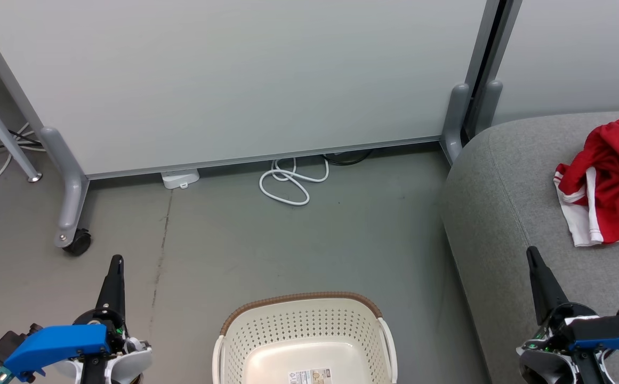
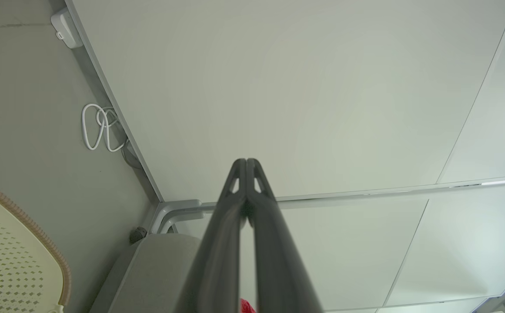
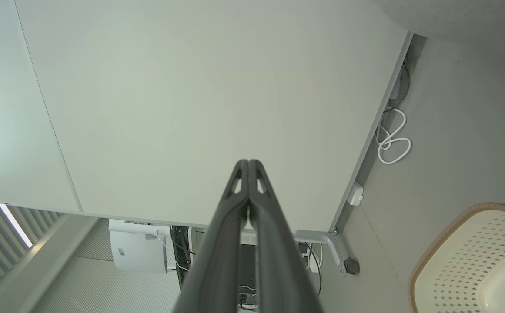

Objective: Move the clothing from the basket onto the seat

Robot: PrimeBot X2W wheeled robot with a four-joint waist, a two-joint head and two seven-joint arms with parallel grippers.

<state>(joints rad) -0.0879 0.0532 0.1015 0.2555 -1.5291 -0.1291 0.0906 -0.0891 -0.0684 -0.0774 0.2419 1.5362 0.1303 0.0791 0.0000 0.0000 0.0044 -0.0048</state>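
- Clothing (image 1: 616, 170): a crumpled red heap with white striped trim. It lies on top of the seat (image 1: 501, 202) at the robot's right, and the head view's edge cuts part of it off. I cannot tell the garments apart within the heap.
- Basket (image 1: 301, 296): stands on the grey floor (image 1: 234, 240) in front of the robot, between the two grippers. It is near the seat's rounded side but not touching it.
- Paper label (image 1: 312, 376): lies on the basket's cream bottom, and its print is too small to read.
- Left gripper (image 1: 117, 262): fingers pressed together with nothing between them, pointing forward over the floor to the left of the basket.
- Right gripper (image 1: 533, 258): fingers together and empty, above the seat's near edge, close to the clothing but not touching it.
- Partition panel (image 1: 234, 80): a white panel that walls off the far side, standing on grey legs with a black caster (image 1: 78, 242).
- At the panel's foot are a coiled white cable (image 1: 288, 181) and a small white box (image 1: 180, 177).
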